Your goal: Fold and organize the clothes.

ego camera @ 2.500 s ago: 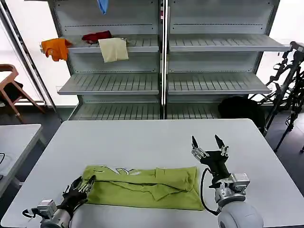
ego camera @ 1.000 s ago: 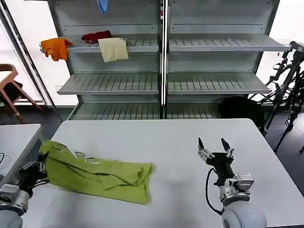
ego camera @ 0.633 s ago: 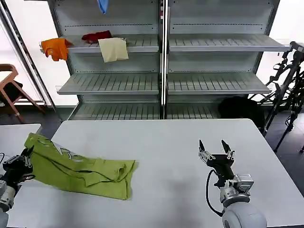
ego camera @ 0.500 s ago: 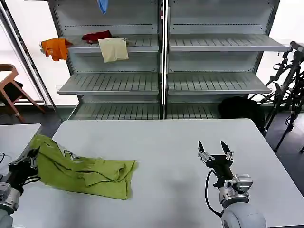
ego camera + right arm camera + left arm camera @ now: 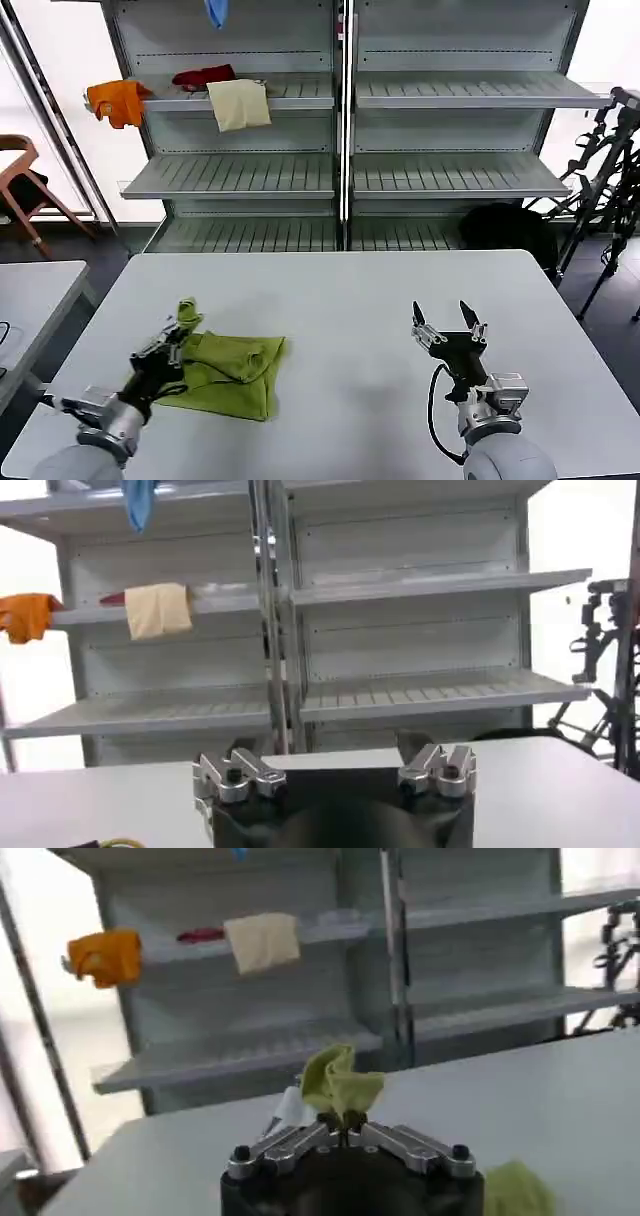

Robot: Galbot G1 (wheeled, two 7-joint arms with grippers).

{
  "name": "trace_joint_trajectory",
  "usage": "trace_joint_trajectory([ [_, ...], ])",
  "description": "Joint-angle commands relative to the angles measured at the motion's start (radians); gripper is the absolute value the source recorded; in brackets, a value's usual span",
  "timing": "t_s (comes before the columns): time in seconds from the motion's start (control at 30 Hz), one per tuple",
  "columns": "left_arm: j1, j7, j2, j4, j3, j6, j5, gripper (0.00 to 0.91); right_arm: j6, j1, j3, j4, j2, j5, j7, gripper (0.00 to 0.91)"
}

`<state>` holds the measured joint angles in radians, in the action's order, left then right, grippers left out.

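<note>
Your left gripper point(image 5: 180, 335) is raised over the near-left part of the counter point(image 5: 330, 300), its fingers pinched together on a corner of the lime-green T-shirt point(image 5: 228, 372). That corner stands up in a small bunch right at the fingertips, just beyond them as you look out from the wrist. The rest of the shirt lies folded in a compact pad on the counter below and to the gripper's right.

Your right gripper point(image 5: 446, 322) waits over the counter's near-right part, fingers spread apart with nothing between them, and the shirt is well off to its left.

The counter is a plain pale grey top. Behind it stands a grey metal shelving unit point(image 5: 345, 120). On its upper left shelf lie an orange garment point(image 5: 116, 101), a red garment point(image 5: 203, 76) and a cream cloth point(image 5: 238, 103), and a blue garment point(image 5: 215, 12) hangs above them. A wooden chair point(image 5: 22, 185) stands at the far left, and dark stands point(image 5: 600, 180) are at the far right.

From the left wrist view you see the closed fingers point(image 5: 400, 1141) meeting on the raised green bunch point(image 5: 340, 1081), with another bit of green cloth beside the gripper body. From the right wrist view you see the two parted fingers point(image 5: 437, 768) and the shelving beyond, with the cream cloth and the orange garment on it.
</note>
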<state>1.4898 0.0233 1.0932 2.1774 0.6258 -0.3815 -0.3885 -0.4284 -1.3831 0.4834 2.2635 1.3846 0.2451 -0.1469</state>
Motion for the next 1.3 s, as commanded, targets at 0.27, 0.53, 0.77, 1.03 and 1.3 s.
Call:
trace_joint_trajectory([
  [0.27,-0.069,-0.063,0.038,-0.035,-0.294,-0.105,0.052,0.0,-0.003,-0.003,-0.005,0.003,-0.001,-0.006,-0.001,0.907],
  [0.53,-0.092,-0.084,0.056,-0.063,-0.325,-0.114,0.048,0.907,-0.005,0.004,-0.016,-0.003,-0.002,-0.008,0.0,0.907],
  [0.77,-0.076,-0.083,0.047,0.025,-0.334,-0.122,-0.043,0.907,-0.019,0.015,-0.02,0.0,-0.009,-0.01,0.005,0.907],
  [1.03,0.025,-0.074,0.015,0.193,-0.241,-0.152,-0.125,0.907,-0.025,0.027,-0.018,-0.007,-0.008,-0.009,0.005,0.907],
  [1.3,-0.096,-0.024,-0.044,0.063,0.06,-0.063,-0.175,0.907,-0.036,0.029,-0.021,-0.003,-0.011,-0.01,0.008,0.907],
])
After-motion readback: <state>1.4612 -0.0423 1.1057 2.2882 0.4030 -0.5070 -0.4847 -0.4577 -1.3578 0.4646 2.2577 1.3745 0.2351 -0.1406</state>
